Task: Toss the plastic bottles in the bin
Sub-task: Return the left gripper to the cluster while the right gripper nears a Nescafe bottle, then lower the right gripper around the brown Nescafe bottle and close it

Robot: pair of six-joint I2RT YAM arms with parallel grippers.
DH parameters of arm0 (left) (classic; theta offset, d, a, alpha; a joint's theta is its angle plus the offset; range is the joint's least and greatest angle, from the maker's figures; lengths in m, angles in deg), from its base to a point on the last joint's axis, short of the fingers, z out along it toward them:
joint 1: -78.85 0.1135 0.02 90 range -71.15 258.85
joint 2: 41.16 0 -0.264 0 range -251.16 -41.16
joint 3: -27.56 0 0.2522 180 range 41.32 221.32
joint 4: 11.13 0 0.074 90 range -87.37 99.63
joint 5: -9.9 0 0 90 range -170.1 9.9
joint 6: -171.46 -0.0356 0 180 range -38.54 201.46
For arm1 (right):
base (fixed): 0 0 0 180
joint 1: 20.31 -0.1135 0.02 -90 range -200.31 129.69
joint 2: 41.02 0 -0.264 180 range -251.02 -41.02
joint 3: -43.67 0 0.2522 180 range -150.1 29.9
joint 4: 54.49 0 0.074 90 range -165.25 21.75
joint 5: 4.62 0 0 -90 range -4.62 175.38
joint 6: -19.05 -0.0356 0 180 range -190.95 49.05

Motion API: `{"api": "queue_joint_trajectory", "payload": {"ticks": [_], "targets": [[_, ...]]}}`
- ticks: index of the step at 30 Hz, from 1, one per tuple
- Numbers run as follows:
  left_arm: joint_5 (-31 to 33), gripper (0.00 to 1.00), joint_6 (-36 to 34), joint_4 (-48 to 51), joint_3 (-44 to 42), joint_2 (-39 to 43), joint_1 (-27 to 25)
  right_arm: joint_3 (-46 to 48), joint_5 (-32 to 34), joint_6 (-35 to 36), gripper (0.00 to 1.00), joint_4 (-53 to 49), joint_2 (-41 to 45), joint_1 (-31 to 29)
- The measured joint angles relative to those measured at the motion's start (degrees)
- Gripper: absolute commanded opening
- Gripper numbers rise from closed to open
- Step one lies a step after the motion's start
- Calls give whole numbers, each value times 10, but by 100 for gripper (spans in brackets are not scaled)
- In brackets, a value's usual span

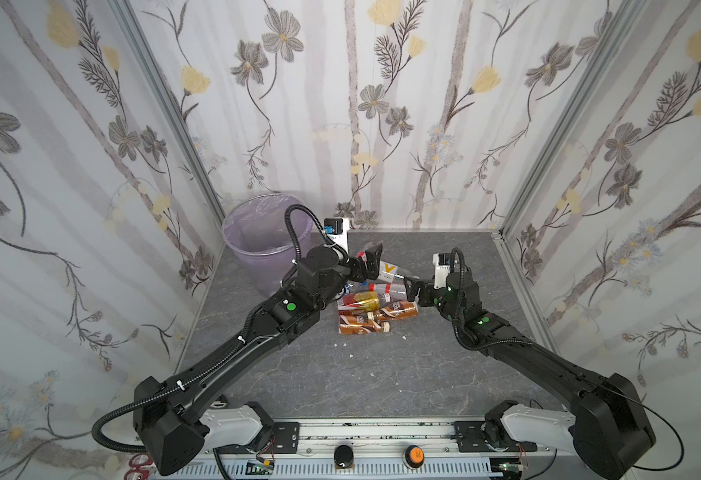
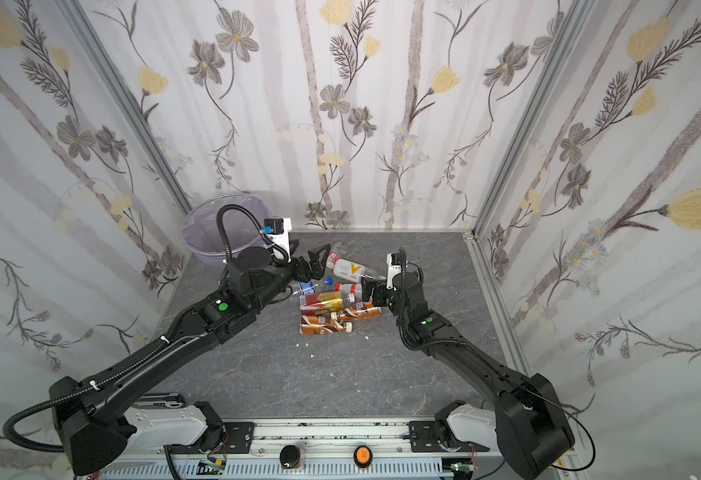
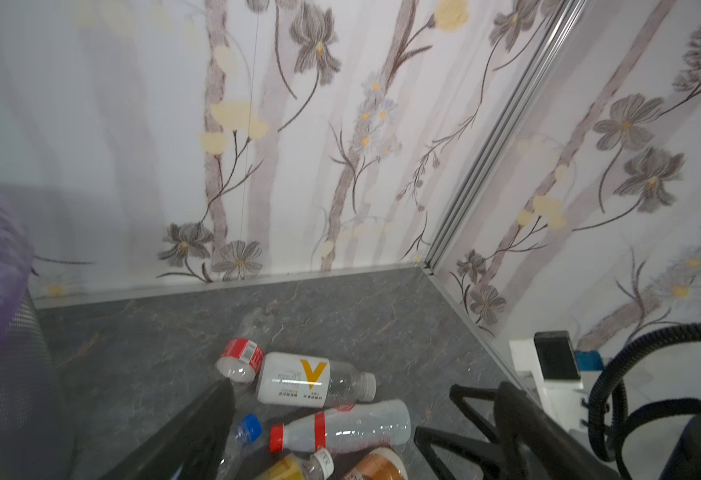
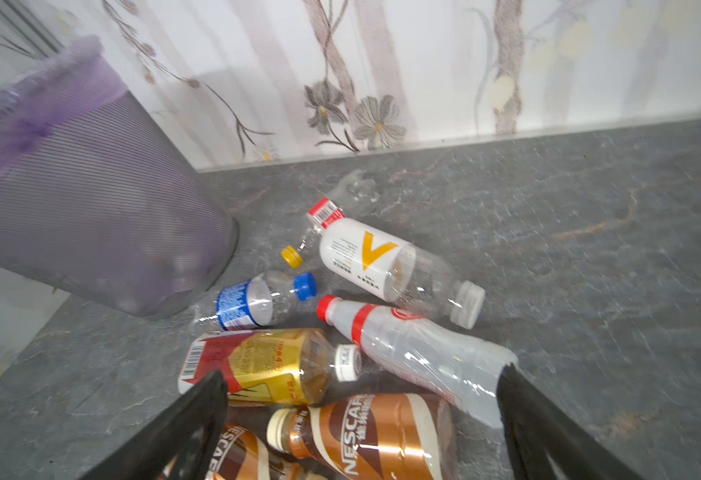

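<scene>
Currently both grippers hang low over the bottle heap, facing one another across it.

Left gripper (image 1: 376, 262): jaws spread wide, nothing gripped. Just ahead of them the white-labelled bottle with the orange V (image 3: 295, 378) lies on its side. Whether a finger touches it, cannot tell.

Right gripper (image 1: 409, 291): jaws likewise released, empty. In the right wrist view a brown Nescafé bottle (image 4: 378, 436) lies between its fingers, cream cap pointing away from the clear bottle. A second Nescafé bottle (image 4: 236, 457) sits just beside one finger. The clear bottle with red cap and red band (image 4: 415, 349) ends base-first right at the other fingertip (image 4: 519, 395); touching or apart, cannot tell.

Beyond the right jaws, going outward:
- red-and-gold bottle (image 4: 265, 365)
- blue-capped bottle (image 4: 253, 303)
- red-labelled clear bottle with yellow cap (image 4: 324, 212)

All bottles lie flat on the grey stone-patterned table (image 1: 340, 374), packed close together.

The purple bin (image 1: 253, 257) stands upright behind the left jaws, beside that arm's wrist. It is well apart from the right jaws, past the far side of the heap.
</scene>
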Motion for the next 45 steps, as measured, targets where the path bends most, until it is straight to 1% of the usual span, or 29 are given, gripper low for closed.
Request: {"api": "queue_joint_trajectory", "payload": {"ticks": [4, 7, 13, 20, 23, 28, 39, 45], "targets": [[-2, 100, 39, -9, -71, -8, -6, 6, 4, -19, 100, -37, -25, 5], [-1, 100, 72, 3, -129, -12, -8, 28, -17, -43, 100, -41, -46, 4], [2, 100, 122, 5, -189, -10, -8, 86, -56, -109, 100, -13, -60, -2], [-4, 100, 173, -1, -200, -37, -8, 115, -89, -175, 100, 53, -78, -3], [-12, 100, 177, 0, -207, -39, -9, 116, -102, -200, 99, 82, -92, -3], [-17, 100, 194, 0, -216, -27, -9, 120, -106, -231, 95, 118, -115, -1], [-50, 100, 203, -5, -216, -24, -9, 124, -103, -265, 91, 161, -170, 9], [-62, 100, 203, -6, -217, -28, -9, 121, -107, -273, 87, 189, -197, 14]]}}
